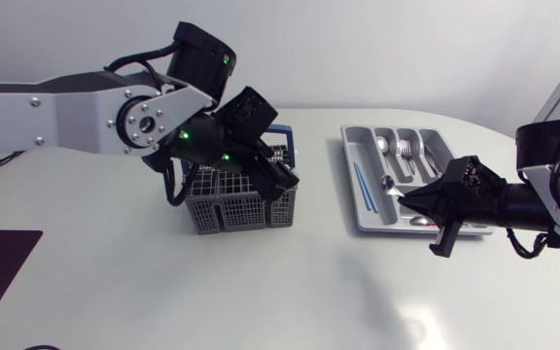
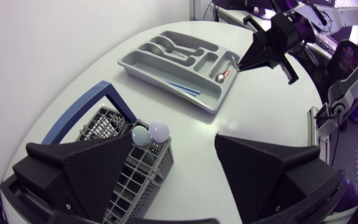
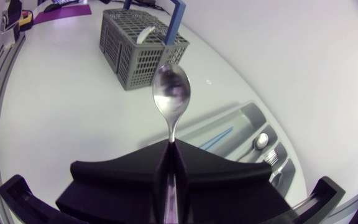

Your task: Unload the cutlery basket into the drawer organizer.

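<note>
Left gripper [image 2: 174, 142]: released, over grey mesh cutlery basket [image 2: 151, 171]
Right gripper [image 3: 169, 144]: basket's 3 o'clock, clenched on shiny metal spoon [image 3: 171, 96], clearest wrist-side

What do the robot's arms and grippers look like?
Left arm and right arm: silver-grey links, black joints, looped black cables; green lights on the left wrist. Left gripper and right gripper: matte black, two broad wedge-shaped fingers each.

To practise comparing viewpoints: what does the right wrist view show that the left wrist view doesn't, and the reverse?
Only right wrist: the spoon close up, handle pinched between the fingers of the right gripper. Only left wrist: the left gripper, fingers open over the basket, and two pale rounded ends standing in it. Both: basket, organizer, blue sticks in it.
</note>
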Tool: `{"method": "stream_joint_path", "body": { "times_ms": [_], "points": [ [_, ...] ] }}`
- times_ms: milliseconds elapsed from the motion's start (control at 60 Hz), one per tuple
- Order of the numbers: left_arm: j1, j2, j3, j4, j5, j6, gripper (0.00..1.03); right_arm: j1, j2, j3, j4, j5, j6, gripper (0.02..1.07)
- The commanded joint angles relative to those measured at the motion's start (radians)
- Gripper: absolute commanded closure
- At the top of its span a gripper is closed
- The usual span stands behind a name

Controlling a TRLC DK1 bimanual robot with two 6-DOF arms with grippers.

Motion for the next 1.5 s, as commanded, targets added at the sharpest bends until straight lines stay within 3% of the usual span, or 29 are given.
{"method": "stream_joint_path", "body": {
  "times_ms": [0,333,533,850,917,1050,1250,1483],
  "points": [
    [-0.01,0.019,0.05,-0.008,-0.013,0.083,0.07,-0.067,0.076,0.006,-0.024,-0.022,-0.145,1.01],
    [-0.023,0.07,0.111,-0.039,-0.056,0.152,0.07,-0.265,0.371,0.193,-0.1,-0.053,-0.44,1.01],
    [-0.031,0.099,0.145,-0.056,-0.073,0.187,0.07,-0.293,0.464,0.285,-0.126,-0.033,-0.519,1.01],
    [-0.057,0.137,0.196,-0.071,-0.13,0.23,0.07,-0.291,0.544,0.293,-0.109,0.052,-0.605,1.0],
    [-0.076,0.149,0.214,-0.082,-0.163,0.222,0.07,-0.291,0.552,0.297,-0.1,0.055,-0.602,0.89],
    [-0.111,0.177,0.243,-0.098,-0.249,0.204,0.07,-0.297,0.553,0.308,-0.099,0.07,-0.568,0.51],
    [-0.175,0.177,0.265,-0.131,-0.366,0.242,0.07,-0.303,0.517,0.288,-0.097,0.075,-0.535,0.32],
    [-0.171,0.159,0.305,-0.166,-0.377,0.553,0.07,-0.296,0.405,0.202,-0.094,0.064,-0.522,0.26]
  ]
}}
